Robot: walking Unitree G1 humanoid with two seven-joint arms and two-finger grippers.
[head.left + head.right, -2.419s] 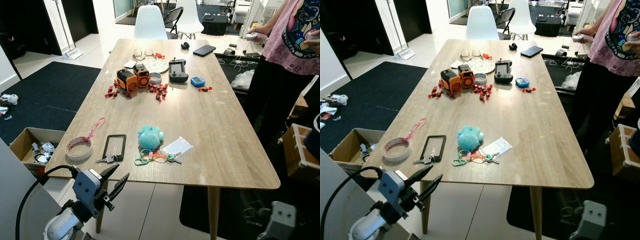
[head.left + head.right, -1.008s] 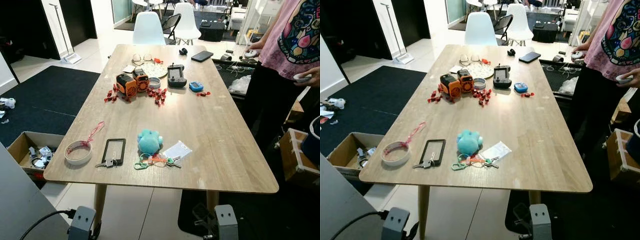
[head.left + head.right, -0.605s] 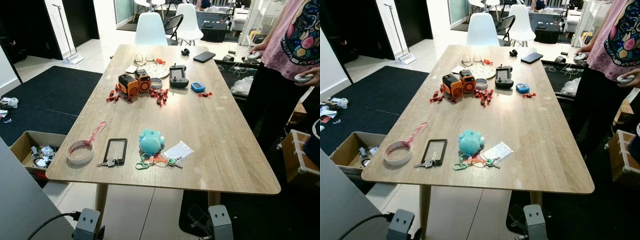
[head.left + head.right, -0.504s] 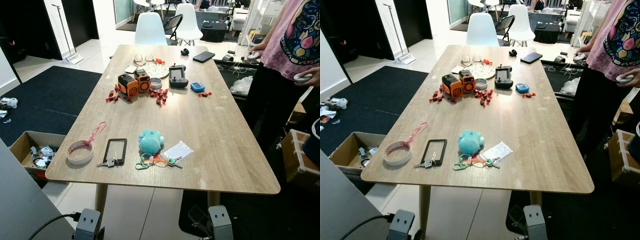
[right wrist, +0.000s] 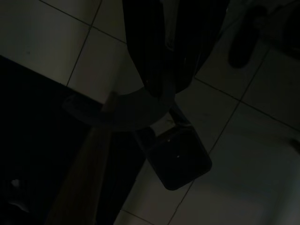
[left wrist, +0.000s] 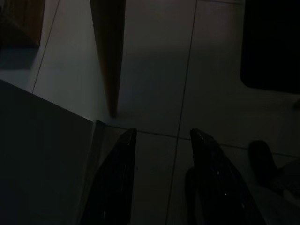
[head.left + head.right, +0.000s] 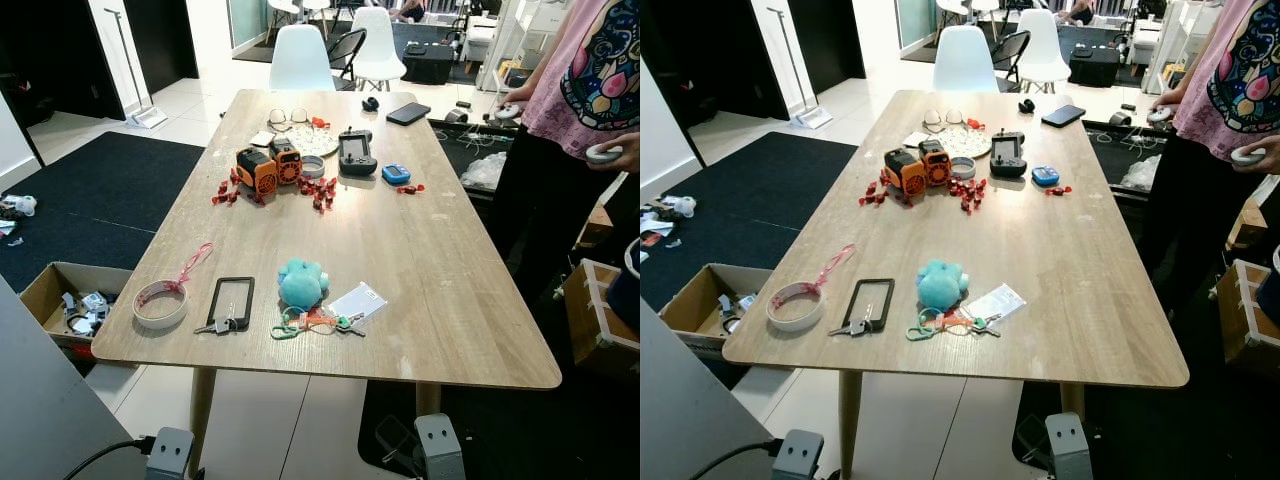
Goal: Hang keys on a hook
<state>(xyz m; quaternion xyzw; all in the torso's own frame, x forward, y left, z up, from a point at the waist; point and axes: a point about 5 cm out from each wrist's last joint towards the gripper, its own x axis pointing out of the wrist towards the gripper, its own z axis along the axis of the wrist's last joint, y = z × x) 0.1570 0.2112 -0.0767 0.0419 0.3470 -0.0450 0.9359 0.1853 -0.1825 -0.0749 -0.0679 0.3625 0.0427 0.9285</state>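
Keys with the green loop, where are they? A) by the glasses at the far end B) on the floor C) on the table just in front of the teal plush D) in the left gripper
C: the keys lie on the table, at the near side of the teal plush.

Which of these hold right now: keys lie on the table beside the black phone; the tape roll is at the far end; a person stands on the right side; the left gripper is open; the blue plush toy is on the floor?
1. Keys lie on the table against the black phone. True.
2. The tape roll is at the far end. False: it is near the front edge.
3. A person stands on the right side. True.
4. The left gripper is open. True.
5. The blue plush toy is on the floor. False: it sits on the table.
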